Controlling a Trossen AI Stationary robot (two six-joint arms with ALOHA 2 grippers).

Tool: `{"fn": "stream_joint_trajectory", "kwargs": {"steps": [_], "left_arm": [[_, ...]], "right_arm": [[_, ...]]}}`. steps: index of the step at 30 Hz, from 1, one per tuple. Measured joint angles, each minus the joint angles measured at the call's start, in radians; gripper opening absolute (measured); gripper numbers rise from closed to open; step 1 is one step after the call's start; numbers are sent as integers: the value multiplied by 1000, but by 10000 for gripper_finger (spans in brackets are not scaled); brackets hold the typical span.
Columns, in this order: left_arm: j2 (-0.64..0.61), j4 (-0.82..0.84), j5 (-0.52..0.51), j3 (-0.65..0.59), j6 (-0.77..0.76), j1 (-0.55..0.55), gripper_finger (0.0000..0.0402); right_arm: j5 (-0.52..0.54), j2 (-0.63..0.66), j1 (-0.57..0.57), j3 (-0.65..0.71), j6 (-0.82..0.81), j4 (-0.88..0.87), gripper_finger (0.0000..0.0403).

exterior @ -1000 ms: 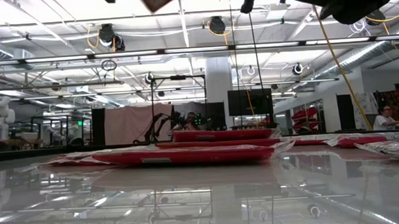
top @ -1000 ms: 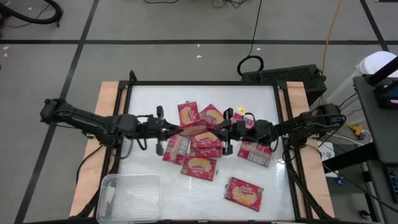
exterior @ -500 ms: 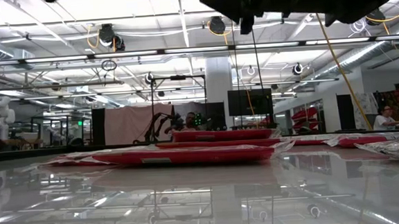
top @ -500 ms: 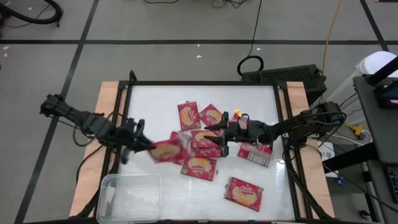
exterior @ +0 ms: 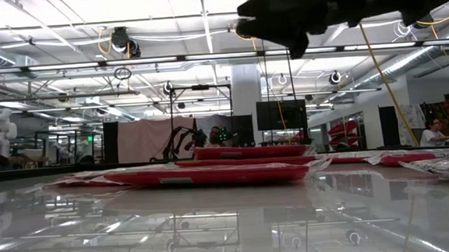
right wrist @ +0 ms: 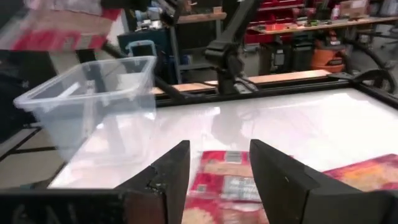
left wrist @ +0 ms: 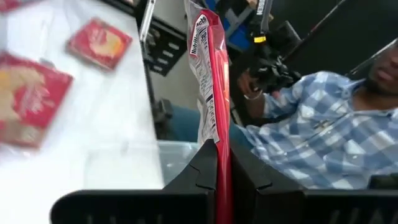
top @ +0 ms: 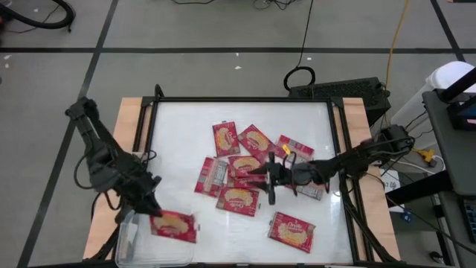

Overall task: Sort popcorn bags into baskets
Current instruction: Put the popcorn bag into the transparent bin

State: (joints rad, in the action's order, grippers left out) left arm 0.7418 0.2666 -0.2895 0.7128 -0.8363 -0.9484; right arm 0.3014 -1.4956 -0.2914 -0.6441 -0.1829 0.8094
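Note:
My left gripper [top: 155, 216] is at the table's near left corner, shut on a red popcorn bag [top: 177, 225] that hangs over the clear plastic basket [top: 123, 242]. The left wrist view shows this bag [left wrist: 211, 68] edge-on, with the basket [left wrist: 118, 168] below it. Several more popcorn bags [top: 238, 175] lie flat and overlapping in mid-table. My right gripper [top: 269, 179] hovers open over the right side of this pile. Its wrist view [right wrist: 214, 177] shows bags [right wrist: 225, 171] under its spread fingers. My left gripper pinches one short end of the popcorn bag [left wrist: 218, 134] between its two fingers [left wrist: 202, 171]. The fingers come from the table's left, slanting down. The bag sticks out past them toward the table's right, lifted clear above the basket's rim.
One bag [top: 291, 230] lies apart near the front right. A black frame [top: 223, 100] runs around the white tabletop. A person in a checked shirt [left wrist: 311, 137] sits beyond the table's near left corner. Bare table lies between the pile and the basket.
My left gripper has carried the popcorn bag from mid-table toward the near left corner, and now holds it over the basket. My right gripper has stayed over the pile and drifted a little toward the near edge.

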Motion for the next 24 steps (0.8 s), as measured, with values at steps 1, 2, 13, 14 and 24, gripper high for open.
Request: {"fn": "stream_joint_trajectory", "kwargs": {"steps": [1,2,13,14,24], "left_arm": [[12,9,-15,0,-33,-28,18],[27,27,-33,0,-67,-56,21],[181,184,-181,0,-341,-267,17],[194,196,-185,0,-365,-278,17],[313,224,-174,0,-496,-330,40]], "right_arm": [[14,0,-19,0,0,0,161],[21,0,-35,1,0,3,161],[178,0,-239,1,11,1,161],[201,0,-252,1,14,1,161],[278,-1,-300,1,30,0,161]]}}
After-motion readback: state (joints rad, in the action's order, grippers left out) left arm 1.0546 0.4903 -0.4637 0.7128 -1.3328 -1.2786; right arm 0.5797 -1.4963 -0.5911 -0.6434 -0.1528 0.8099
